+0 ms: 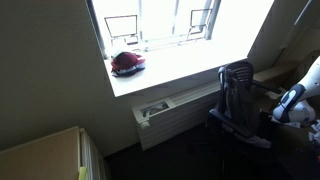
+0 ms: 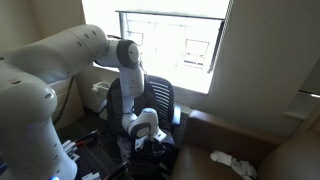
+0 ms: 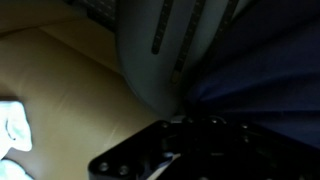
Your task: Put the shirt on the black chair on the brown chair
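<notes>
- The arm reaches down to the seat of the black chair (image 2: 158, 98). The gripper (image 2: 150, 143) hangs low, right at the seat.
- In the wrist view, dark blue cloth with folds fills the right side. I think this is the shirt (image 3: 265, 85). It lies on the black chair, just under the grey chair back (image 3: 165, 40).
- The gripper (image 3: 185, 150) is only a dark shape there. Its fingers are nearly shut, but I cannot tell if they are pinched on the cloth.
- The brown chair (image 2: 225, 135) is just beside the black chair. 1 small white cloth (image 2: 235, 162) lies on it, and the shirt is not there yet.
- So I think this is the grab step, the 1st of 2.
- Next, the fingers need a good pinch on a fold. Then the arm must lift the shirt clear of the armrest and carry it over to the brown seat (image 3: 60, 90).
</notes>
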